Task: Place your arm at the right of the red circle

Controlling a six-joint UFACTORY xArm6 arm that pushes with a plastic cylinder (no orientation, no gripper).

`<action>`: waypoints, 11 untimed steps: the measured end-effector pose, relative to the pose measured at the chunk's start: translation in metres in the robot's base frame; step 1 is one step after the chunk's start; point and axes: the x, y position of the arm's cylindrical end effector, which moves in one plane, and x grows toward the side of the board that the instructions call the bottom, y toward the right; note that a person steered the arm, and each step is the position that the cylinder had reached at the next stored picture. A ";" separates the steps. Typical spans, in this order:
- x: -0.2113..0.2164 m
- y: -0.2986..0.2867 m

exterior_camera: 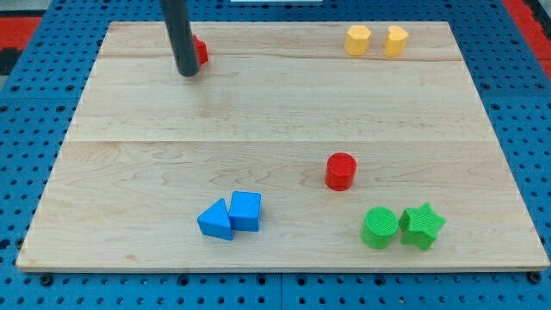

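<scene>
Wooden board carries my tip at the view's top left against a red block, no jaws on this rod, while the red circle, right of centre, looks light, stiff, easily nudged, best left untouched.

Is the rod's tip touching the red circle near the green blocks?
No, my tip is near the view's top left, far from the red circle.

My bench is pale wood, three planks joined by faint seams, evenly lit. It lies on a blue pegboard (rows of small holes), with red pegboard showing at the view's top corners.
</scene>
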 end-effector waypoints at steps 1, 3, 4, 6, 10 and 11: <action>-0.010 0.028; -0.043 -0.045; -0.024 -0.010; 0.057 0.177; 0.186 0.156; 0.142 0.149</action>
